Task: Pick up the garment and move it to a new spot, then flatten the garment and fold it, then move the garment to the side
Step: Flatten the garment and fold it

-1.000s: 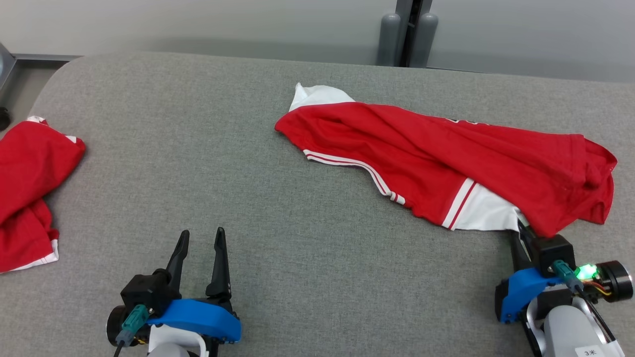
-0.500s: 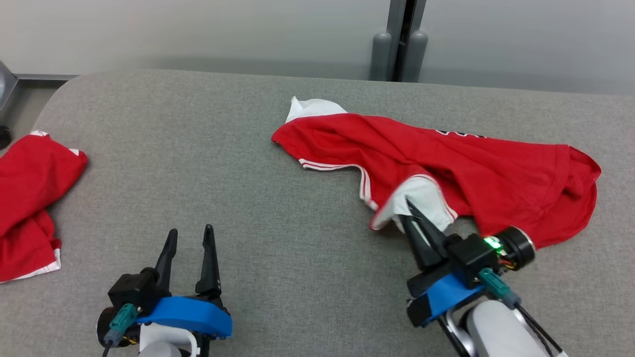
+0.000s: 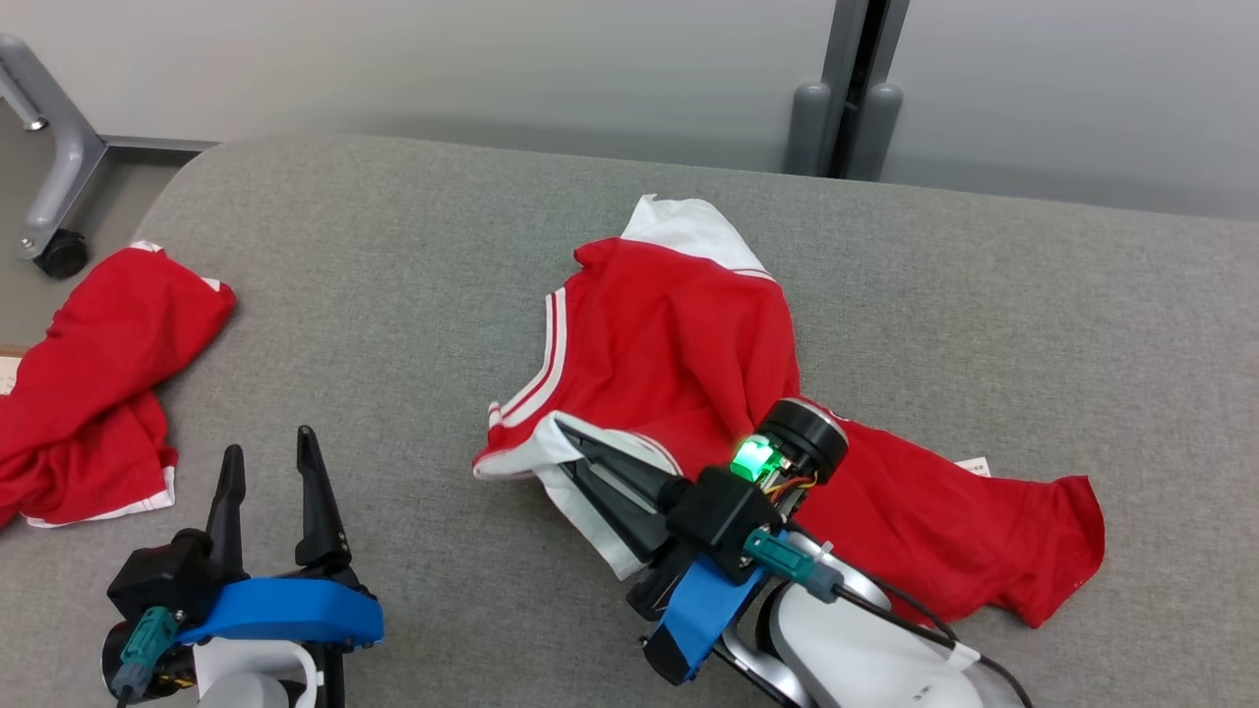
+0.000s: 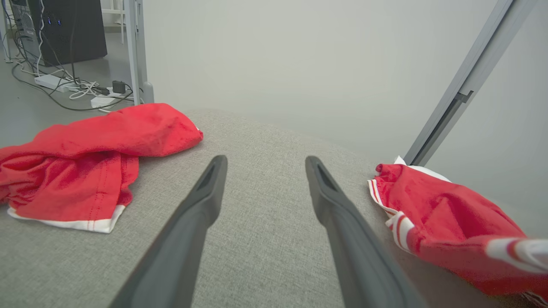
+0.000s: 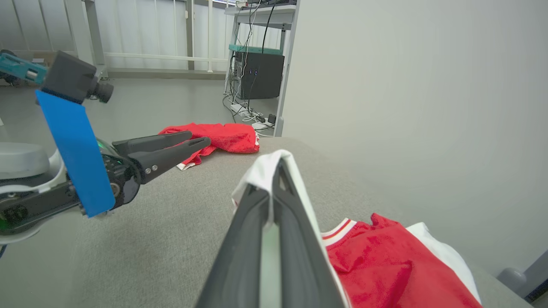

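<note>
**Head view.** The whole picture has shifted since a second ago, so the camera itself has turned. Even so, the garment (image 3: 679,364) has changed shape. It lay stretched long across the right of the frame and is now bunched at the centre, with a red tail trailing to the lower right. The right gripper (image 3: 563,429) was at the lower right, at the cloth's near edge, and now sits at lower centre, closed on the white-striped hem. This looks like the first step, dragging the garment to a new spot, with flattening and folding not yet begun. The left gripper (image 3: 269,444) hovers at the lower left with its fingers spread wide and nothing between them. A second red garment (image 3: 89,374) lies at the left edge of the grey table (image 3: 393,295).

**Left wrist view.** The left gripper (image 4: 265,159) stands wide apart over bare grey fabric. The garment (image 4: 445,214) is at the right, the second red garment (image 4: 94,154) at the left.

**Right wrist view.** The right gripper (image 5: 278,171) is pinched tight, with white cloth draped over its tips. The rest of the garment (image 5: 385,256) hangs at the lower right. The left gripper (image 5: 198,137) shows at the left, touching nothing.
</note>
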Available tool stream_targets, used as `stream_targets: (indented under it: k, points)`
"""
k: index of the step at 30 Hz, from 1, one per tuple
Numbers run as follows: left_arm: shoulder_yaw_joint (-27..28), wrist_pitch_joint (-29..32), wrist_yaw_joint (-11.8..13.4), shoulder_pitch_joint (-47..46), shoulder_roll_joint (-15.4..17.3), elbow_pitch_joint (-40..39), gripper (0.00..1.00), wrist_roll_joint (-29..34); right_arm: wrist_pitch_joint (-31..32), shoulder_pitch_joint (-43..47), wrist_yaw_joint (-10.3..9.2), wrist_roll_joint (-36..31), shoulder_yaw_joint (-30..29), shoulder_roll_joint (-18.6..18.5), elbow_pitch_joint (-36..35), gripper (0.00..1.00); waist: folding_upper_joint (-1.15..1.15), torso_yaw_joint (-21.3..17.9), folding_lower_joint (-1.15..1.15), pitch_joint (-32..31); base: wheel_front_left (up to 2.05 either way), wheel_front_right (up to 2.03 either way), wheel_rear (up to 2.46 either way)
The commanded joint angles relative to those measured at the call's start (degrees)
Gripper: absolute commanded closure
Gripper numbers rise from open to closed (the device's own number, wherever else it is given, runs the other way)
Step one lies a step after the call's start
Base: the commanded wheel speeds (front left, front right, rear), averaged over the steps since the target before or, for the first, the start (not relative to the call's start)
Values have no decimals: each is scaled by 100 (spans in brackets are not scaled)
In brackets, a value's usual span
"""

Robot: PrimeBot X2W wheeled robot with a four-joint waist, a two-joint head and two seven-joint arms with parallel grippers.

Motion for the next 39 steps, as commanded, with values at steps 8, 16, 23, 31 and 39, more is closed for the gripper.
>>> stream_targets:
  k: [8, 16, 23, 31, 39]
  points:
    - [50, -16, -69, 10, -19, -26, 0, 134, 134, 81, 0, 165, 563, -22, 627, 0, 0, 45, 0, 124, 0, 0, 0]
    - [-122, -16, -144, -49, -35, -53, 0, 225, -140, 427, 1, 91, 324, -22, 839, 0, 0, -255, 0, 44, 0, 0, 0]
    - [-309, -16, -166, 72, -43, -22, 0, 275, -392, 1521, 1, -526, -1251, -20, 484, 0, 0, -537, 0, -108, 0, 0, 0]
    - [-566, -16, -193, 178, -46, 69, 0, 267, -150, 2794, 1, -1185, -2242, -18, -500, 0, 0, -919, 0, -157, 0, 0, 0]
    - [-693, -16, -153, 46, -46, 87, 0, 226, -16, 2796, 1, -1749, -2737, -66, -105, 0, 0, -1030, 0, -44, 0, 0, 0]
